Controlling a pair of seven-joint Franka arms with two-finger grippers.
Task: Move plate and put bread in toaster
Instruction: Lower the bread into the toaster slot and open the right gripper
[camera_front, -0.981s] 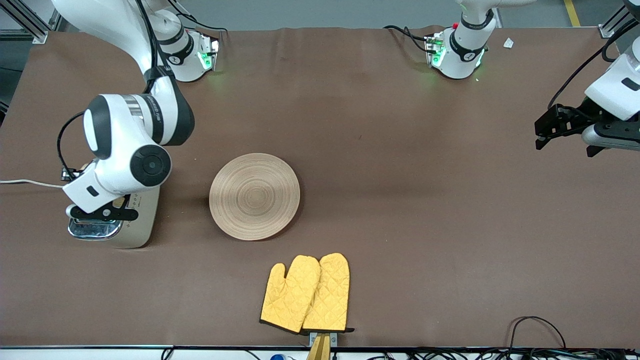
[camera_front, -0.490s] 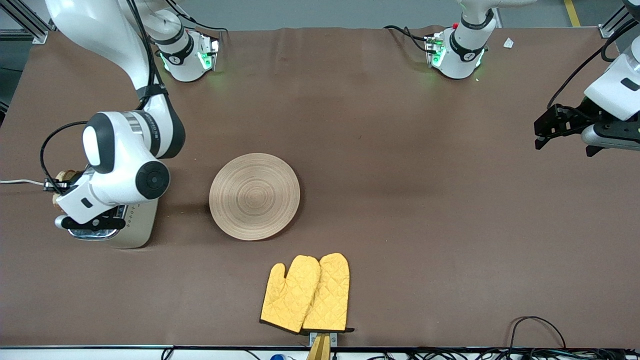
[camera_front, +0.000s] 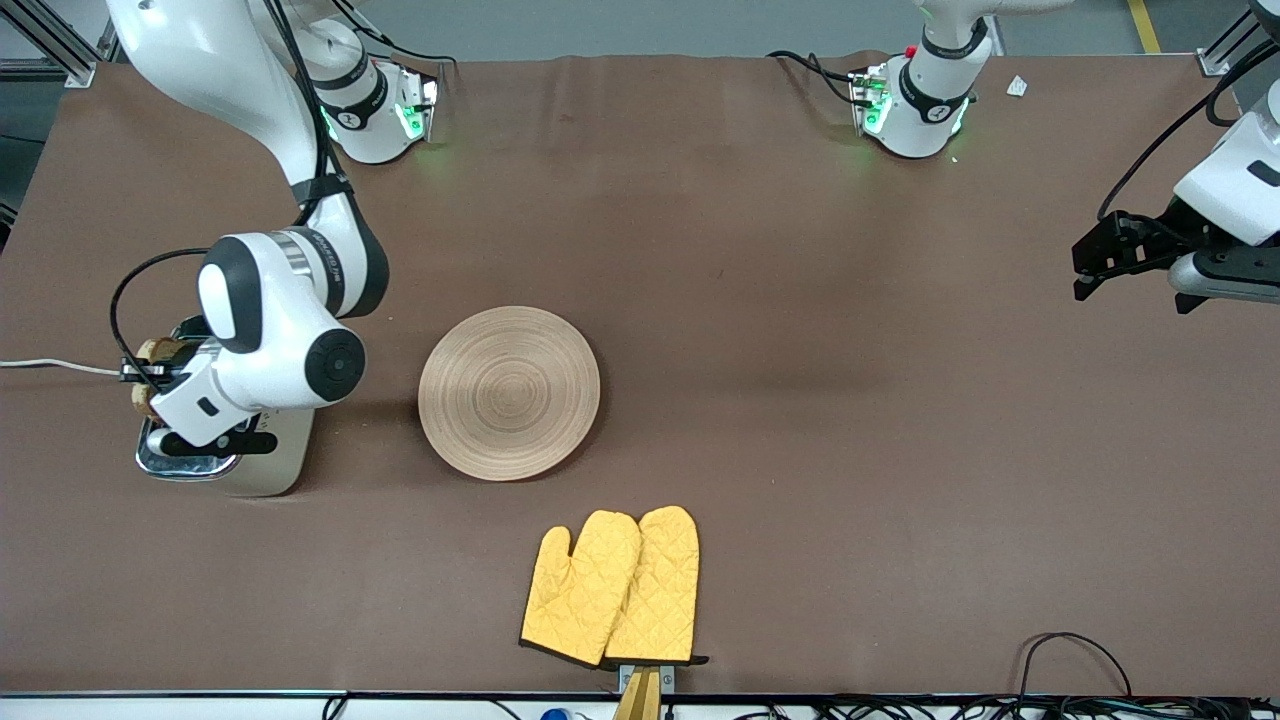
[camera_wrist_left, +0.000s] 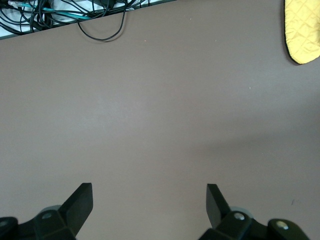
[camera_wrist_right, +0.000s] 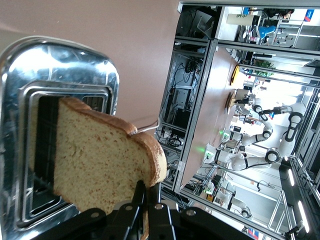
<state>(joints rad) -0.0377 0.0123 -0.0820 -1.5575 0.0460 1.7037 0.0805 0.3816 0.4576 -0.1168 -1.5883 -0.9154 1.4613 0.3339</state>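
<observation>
At the right arm's end of the table we see the toaster (camera_front: 262, 455), a cream box with a shiny chrome top, and the right gripper (camera_wrist_right: 145, 200) hangs right over it, fingers pinched on the bread (camera_wrist_right: 100, 172). The slice is pale and speckled with a brown crust, held by one edge and tilted over an open slot; its lower corner may already be inside the slot, though we cannot be sure from this angle. Next along the table lies the plate (camera_front: 509, 392), round, light wood with ring grooves, sitting flat and bare near the middle. Nearer the front camera lie two yellow oven mitts (camera_front: 612, 587), side by side. Over the left arm's end waits the left gripper (camera_front: 1092, 264), its fingers spread wide and holding nothing.
</observation>
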